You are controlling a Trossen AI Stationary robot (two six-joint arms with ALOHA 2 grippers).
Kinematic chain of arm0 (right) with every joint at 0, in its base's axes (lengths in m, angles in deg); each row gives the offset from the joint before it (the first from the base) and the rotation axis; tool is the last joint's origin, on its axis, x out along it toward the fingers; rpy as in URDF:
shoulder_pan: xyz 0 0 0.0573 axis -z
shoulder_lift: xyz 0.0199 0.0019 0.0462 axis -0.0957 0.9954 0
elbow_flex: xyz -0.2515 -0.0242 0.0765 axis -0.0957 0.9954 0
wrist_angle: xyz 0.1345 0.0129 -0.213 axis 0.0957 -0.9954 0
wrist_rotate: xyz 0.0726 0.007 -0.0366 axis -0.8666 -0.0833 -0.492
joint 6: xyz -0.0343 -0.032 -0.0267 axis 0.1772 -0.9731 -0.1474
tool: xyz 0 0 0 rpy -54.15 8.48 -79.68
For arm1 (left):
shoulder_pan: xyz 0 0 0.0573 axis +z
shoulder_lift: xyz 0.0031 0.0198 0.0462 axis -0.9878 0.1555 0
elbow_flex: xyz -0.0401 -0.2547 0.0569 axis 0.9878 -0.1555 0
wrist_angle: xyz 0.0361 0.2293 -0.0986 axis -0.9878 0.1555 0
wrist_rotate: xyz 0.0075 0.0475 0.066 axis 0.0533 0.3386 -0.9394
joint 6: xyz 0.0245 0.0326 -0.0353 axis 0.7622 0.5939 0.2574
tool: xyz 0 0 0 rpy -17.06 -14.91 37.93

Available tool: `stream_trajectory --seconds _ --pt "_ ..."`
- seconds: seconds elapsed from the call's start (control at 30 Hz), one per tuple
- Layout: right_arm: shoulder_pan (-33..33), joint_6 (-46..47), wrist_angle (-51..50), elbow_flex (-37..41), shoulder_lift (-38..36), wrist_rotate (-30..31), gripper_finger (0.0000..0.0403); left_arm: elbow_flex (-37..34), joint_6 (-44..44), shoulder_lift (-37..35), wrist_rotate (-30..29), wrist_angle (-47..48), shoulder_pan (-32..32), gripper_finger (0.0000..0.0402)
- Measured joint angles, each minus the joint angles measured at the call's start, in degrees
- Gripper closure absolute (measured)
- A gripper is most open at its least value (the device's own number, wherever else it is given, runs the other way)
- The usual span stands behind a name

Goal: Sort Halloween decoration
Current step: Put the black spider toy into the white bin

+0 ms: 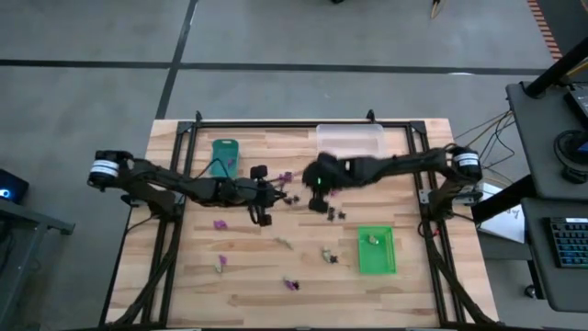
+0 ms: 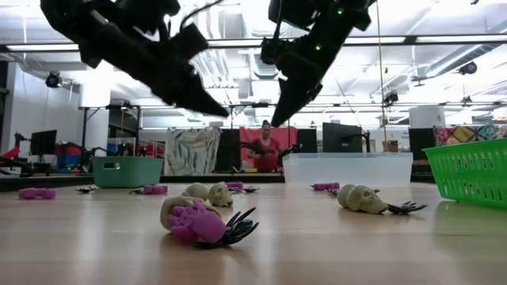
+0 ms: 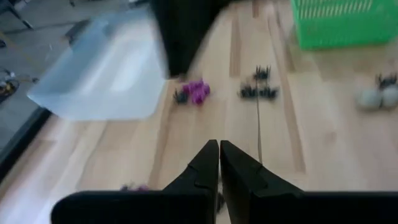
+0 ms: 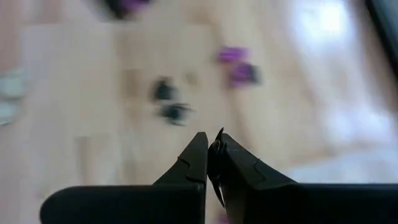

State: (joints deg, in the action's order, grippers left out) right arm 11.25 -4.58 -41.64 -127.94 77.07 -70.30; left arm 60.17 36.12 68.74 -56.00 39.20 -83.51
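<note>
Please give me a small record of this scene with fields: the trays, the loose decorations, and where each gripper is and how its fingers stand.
table: bare wooden table top
trays: teal rectangular tray at the far left; clear rectangular plastic tray at the far middle; bright green rectangular tray at the near right
loose decorations: tiny purple, black and pale cream-green plastic trinkets scattered over the wood
left gripper: above the table's middle, shut, holding nothing
right gripper: above the middle, near the clear tray, shut on a small black trinket

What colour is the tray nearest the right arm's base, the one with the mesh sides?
Bright green tray, clearest in the high view.
</note>
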Motion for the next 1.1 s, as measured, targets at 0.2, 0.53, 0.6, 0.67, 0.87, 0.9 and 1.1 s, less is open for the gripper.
stream_trajectory --seconds 0.2,0.53,0.6,0.67,0.87,0.9,1.1 --pt "9.22 -0.96 -13.52 -8.04 0.44 -1.24 0.039 0.0 -0.62 -3.18 0.09 0.54 -0.02 0.0402" --pt "20.43 -21.6 -23.91 -13.26 5.59 -6.1 0.039 0.0 -2.2 -3.37 0.17 1.14 -0.02 0.0402" --pt "21.64 -26.59 -25.56 -13.19 6.34 -5.91 0.039 0.0 -2.56 -3.37 0.19 1.12 -0.02 0.0402" --pt "22.91 -30.01 -26.48 -13.2 6.99 -5.6 0.039 0.0 -2.58 -3.37 0.17 1.13 -0.02 0.0402" --pt "27.89 -35.47 -29.32 -13.19 8.8 -5.44 0.039 0.0 -2.58 -3.37 0.17 1.11 -0.02 0.0402" --pt "28.81 -35.86 -29.56 -13.19 8.94 -5.48 0.039 0.0 -2.58 -3.37 0.17 1.1 -0.02 0.0402" --pt "34.5 -37.2 -29.75 -12.44 9.16 -5.49 0.039 0.0 -2.58 -3.37 0.17 1.28 -0.02 0.0402"
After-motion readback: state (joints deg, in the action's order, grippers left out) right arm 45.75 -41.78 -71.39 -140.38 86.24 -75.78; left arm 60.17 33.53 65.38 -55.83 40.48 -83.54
